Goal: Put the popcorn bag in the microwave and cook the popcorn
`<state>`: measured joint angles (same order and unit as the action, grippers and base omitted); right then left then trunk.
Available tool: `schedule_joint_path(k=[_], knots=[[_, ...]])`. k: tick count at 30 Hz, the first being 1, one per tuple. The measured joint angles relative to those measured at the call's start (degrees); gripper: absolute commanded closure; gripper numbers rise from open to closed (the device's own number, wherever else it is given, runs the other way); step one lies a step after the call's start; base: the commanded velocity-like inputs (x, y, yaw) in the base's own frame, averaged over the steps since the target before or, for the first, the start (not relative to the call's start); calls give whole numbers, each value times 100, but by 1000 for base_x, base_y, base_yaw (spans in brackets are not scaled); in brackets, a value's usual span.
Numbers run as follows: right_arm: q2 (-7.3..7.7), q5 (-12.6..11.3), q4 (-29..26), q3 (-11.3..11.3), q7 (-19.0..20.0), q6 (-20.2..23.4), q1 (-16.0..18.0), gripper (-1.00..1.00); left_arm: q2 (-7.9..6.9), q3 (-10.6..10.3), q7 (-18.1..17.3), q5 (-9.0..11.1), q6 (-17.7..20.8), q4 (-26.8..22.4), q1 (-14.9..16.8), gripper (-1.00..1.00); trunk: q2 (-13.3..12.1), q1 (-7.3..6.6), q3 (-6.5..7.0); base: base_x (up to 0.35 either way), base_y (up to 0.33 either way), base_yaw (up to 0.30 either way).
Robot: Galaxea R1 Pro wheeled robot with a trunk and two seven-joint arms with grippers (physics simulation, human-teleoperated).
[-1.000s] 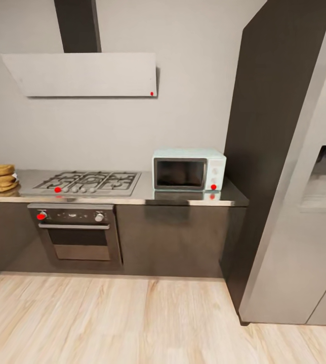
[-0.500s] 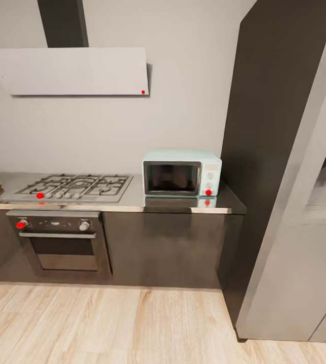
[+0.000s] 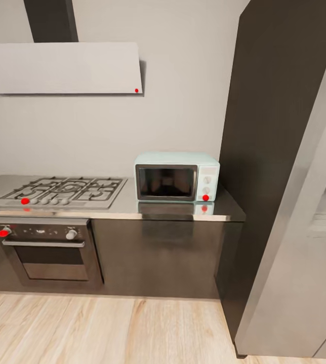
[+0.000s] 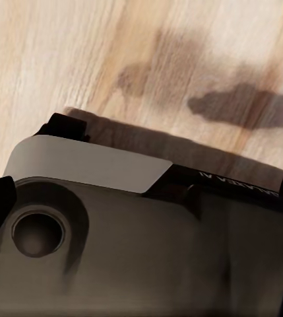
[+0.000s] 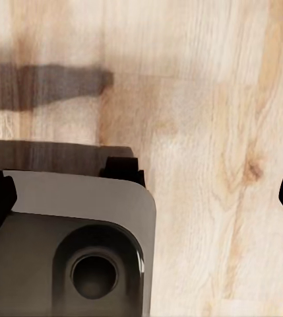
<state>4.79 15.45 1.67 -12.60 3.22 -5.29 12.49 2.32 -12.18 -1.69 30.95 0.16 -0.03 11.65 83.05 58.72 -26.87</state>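
The tall dark cabinet (image 3: 279, 151) and grey fridge (image 3: 315, 242) take up the head view from one to five o'clock. The grey tabletop (image 3: 173, 212) runs across the middle over dark cabinets, with the white hood (image 3: 62, 68) at ten o'clock. On it sit the gas hob (image 3: 62, 191) at nine o'clock and the mint microwave (image 3: 176, 177) near centre, its door closed; the built-in oven (image 3: 46, 247) lies below the hob.

No popcorn bag can be made out on the visible stretch of tabletop.

Both wrist views look down on wood floor (image 5: 207, 132) and the robot's own base (image 4: 148, 251); dark tips at their edges do not reveal whether either end effector is spread or pressed together.

Likely risk: the robot rolling toward the microwave without the bag, or clipping the cabinet.
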Motion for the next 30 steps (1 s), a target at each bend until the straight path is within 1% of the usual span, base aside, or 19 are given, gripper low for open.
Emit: schedule_joint_path(k=[9, 16, 20, 30], knots=[[14, 0, 0, 0, 0, -12, 0, -100, -3, 5, 0, 4, 0, 0, 0, -100, 0, 1, 0, 4, -1, 0], [2, 8, 0, 0, -6, -67, 0, -100, 5, -1, 0, 0, 0, 0, 0, -100, 0, 0, 0, 168, 0, 0], [-20, 9, 0, 0, -8, -80, 0, -100, 3, -1, 0, 0, 0, 0, 0, -100, 0, 1, 0, 7, 0, 0], [1, -8, 0, -2, 0, -79, 0, -100, 18, -1, 0, 0, 0, 0, 0, -100, 0, 1, 0, 0, 0, 0]])
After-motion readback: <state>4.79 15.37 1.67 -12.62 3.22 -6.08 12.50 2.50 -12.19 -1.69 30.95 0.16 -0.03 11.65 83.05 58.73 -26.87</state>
